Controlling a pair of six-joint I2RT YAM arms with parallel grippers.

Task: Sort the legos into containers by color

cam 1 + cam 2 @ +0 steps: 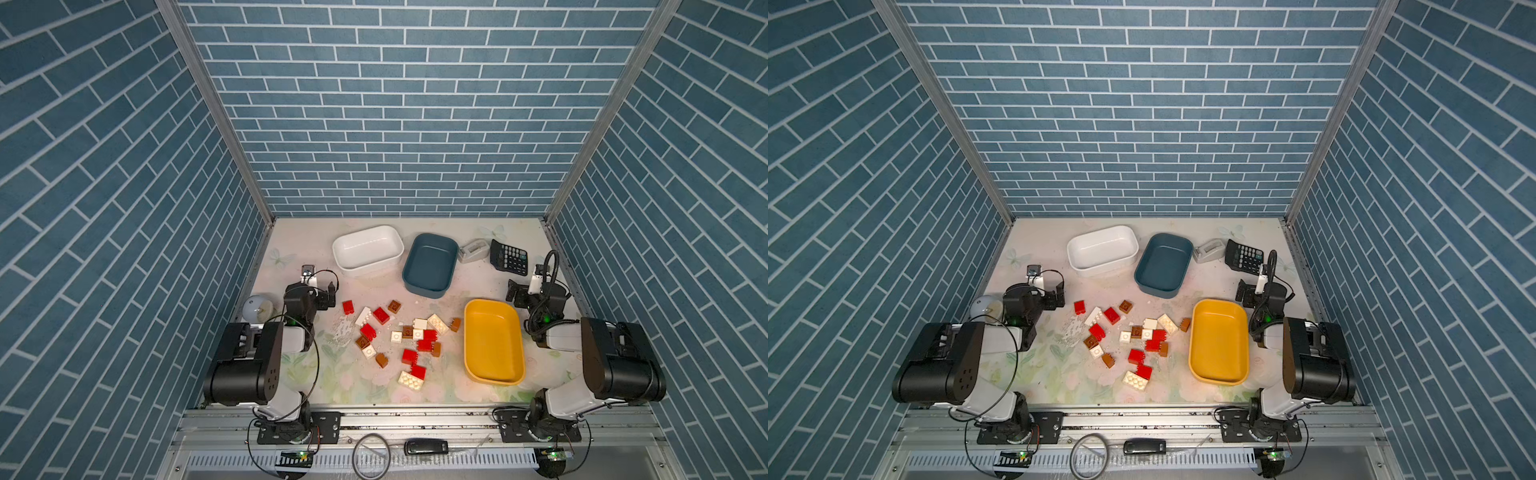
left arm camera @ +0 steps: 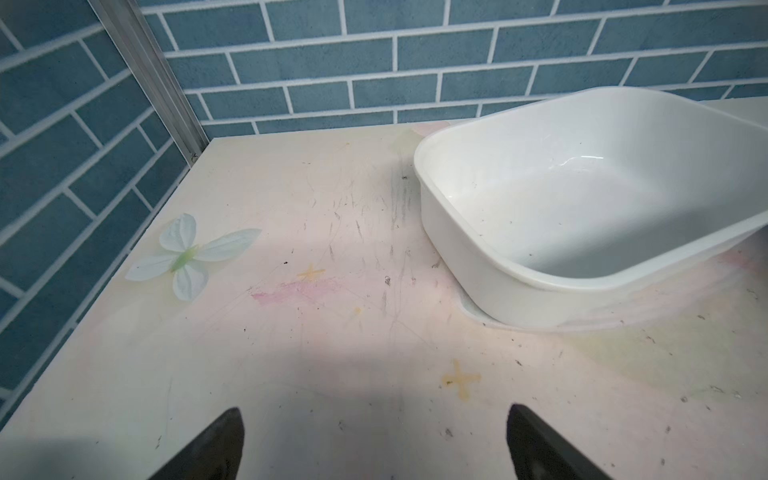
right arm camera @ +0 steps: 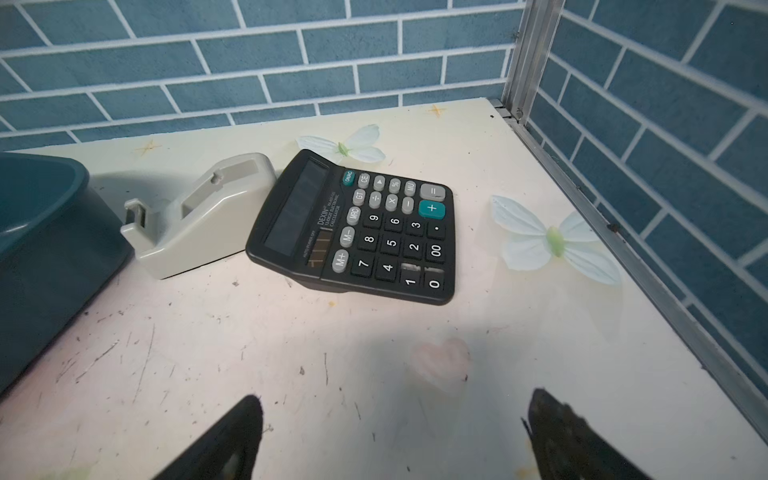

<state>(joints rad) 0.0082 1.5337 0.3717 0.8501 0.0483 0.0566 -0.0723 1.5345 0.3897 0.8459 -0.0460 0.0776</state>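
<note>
While agape, grippers (image 2: pixel 374 409) (image 3: pixel 397 395) low, arms (image 1: pixel 249 365) (image 1: pixel 615 361) folded

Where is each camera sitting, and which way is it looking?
Both top views: high overhead, looking down on legos, containers, left arm, right arm.
Left wrist: on the left arm, facing the white tub; open left gripper shows.
Right wrist: on the right arm, facing the calculator; open right gripper shows.
Shared: top views also show tub and calculator.

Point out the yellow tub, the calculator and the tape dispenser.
yellow tub (image 1: pixel 493 343): in a top view, on its bare floor.
calculator (image 3: pixel 376 239): right wrist view, on its keypad.
tape dispenser (image 3: pixel 208 226): right wrist view, on its side wall.
</note>
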